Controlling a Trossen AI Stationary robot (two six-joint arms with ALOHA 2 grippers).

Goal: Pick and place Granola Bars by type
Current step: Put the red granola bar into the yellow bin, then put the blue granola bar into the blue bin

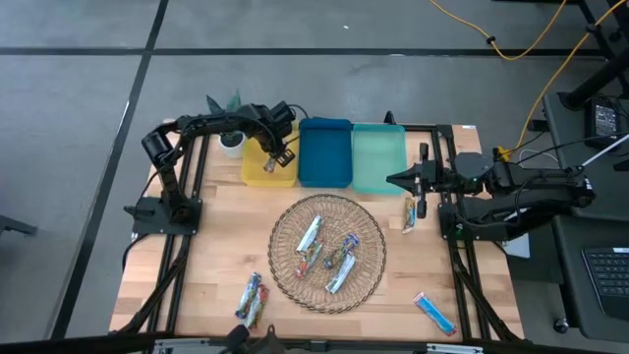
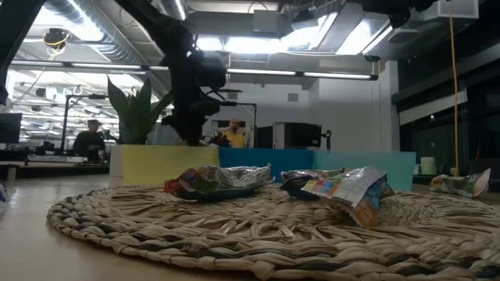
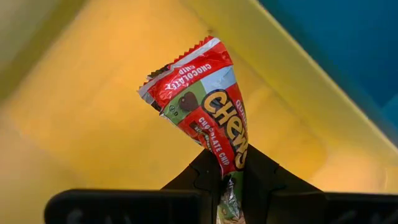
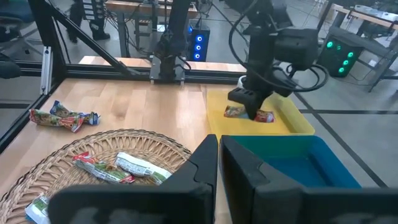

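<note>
My left gripper hangs over the yellow tray, shut on a red-orange granola bar; the right wrist view shows that bar low inside the tray. Several bars lie in the round wicker basket. Two more bars lie on the table near its near-left corner. A tan-green bar lies right of the basket, and a bright blue one near the near-right corner. My right gripper waits shut, level, beside the teal tray. My left gripper pinches the red-orange bar between its two fingers at a spot toward one end of the wrapper, coming from above and pointing down. The crimped far end sticks out past the fingertips toward the tray floor; whether it touches the floor I cannot tell.
The yellow, blue and teal trays stand side by side along the table's far edge. A white pot with a green plant stands left of the yellow tray. Bare wood shows left of the basket. People sit far behind the table.
</note>
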